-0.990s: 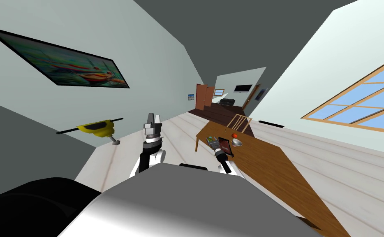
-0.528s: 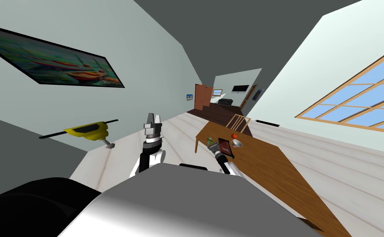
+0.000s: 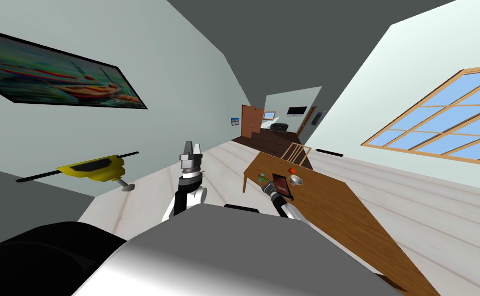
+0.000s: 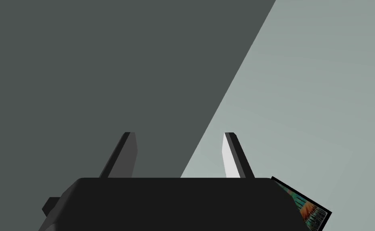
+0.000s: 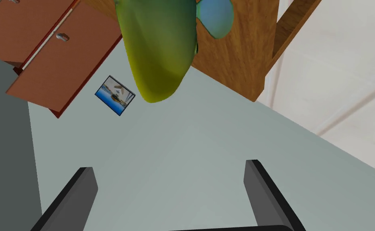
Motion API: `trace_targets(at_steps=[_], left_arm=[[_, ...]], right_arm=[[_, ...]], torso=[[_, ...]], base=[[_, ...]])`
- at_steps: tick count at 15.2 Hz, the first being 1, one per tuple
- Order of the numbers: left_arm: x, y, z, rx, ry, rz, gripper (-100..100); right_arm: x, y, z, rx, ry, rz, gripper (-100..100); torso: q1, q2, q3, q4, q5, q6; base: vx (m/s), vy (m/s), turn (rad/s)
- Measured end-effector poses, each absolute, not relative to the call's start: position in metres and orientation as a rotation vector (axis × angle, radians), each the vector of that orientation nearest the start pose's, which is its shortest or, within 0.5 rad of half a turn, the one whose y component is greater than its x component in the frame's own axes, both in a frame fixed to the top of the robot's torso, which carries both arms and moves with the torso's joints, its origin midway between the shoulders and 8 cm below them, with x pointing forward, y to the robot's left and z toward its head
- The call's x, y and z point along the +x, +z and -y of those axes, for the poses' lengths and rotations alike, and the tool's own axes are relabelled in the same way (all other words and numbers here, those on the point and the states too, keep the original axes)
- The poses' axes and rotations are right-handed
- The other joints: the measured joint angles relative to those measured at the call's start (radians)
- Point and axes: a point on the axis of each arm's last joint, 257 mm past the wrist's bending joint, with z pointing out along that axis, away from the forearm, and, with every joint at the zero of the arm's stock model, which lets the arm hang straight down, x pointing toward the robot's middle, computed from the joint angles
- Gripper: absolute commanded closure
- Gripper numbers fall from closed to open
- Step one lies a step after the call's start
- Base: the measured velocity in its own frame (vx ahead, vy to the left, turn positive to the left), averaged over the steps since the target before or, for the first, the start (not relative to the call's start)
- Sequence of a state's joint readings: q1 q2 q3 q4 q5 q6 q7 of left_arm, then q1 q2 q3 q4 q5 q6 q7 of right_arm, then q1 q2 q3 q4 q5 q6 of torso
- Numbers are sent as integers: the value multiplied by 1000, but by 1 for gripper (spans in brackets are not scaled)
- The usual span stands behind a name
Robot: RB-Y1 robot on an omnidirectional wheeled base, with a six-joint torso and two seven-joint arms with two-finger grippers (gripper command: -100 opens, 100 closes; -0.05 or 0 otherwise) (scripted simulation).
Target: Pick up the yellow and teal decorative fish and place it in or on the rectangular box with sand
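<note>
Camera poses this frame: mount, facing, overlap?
Head view: on the head, forward and slightly down across the room, wooden table to the right; both forearms show.
Left wrist view: on the raised left gripper, aimed off the table; open fingers show.
Right wrist view: behind the open right gripper, whose fingers show, facing the fish beyond.
Shared: head and right wrist views both show fish and table.

No readable text, label, brand, number or sign. Checked large framed painting on left wall and small framed print far down the same wall: colour imagery, nothing legible as lettering.
</note>
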State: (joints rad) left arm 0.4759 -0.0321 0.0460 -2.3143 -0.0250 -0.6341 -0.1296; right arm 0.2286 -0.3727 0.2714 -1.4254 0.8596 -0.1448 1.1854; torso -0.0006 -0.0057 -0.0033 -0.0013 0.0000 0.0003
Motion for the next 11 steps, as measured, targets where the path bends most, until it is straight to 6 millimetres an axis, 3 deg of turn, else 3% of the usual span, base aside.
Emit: trace_targets(at_steps=[7, 11], left_arm=[[310, 70, -283, -464, -1161, -494, 0], [310, 70, -283, -464, -1161, -494, 0]], right_arm=[[392, -460, 256, -1256, -442, -1704, -100], [386, -473, 273, -1365, -494, -1686, -100]], torso=[[-1, -2, -1, 0, 0, 0], [-2, -2, -1, 0, 0, 0]], base=[[95, -8, -69], [94, -19, -30]])
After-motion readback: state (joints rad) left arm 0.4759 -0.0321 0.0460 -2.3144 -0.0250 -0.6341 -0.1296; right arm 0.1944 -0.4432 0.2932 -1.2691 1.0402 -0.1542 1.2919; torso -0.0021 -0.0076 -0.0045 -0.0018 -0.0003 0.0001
